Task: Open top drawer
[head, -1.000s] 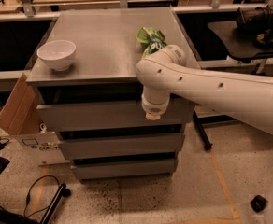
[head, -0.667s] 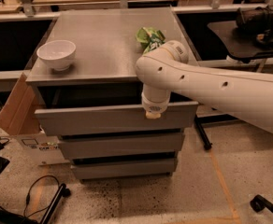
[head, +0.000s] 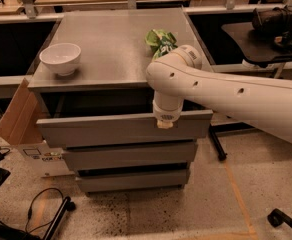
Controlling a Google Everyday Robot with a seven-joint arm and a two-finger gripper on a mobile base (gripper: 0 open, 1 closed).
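Camera view: top drawer (head: 111, 129), wide flat grey handleless front, standing partly out just under the cabinet top's (head: 111, 39) front edge, above two narrower fronts. Gripper (head: 165, 125) at the front's upper edge, right of centre; spread or pressed together, impossible to tell. White bowl (head: 60, 58) near the front left corner, green packet (head: 160, 40) by the right edge, partly behind the arm. Cardboard (head: 17, 114) leaning at the left side; label (head: 41, 156) unreadable.

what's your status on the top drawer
Gripper at front edge of top drawer, right of centre. Drawer partly out. White bowl, green bag on cabinet top, off its path.
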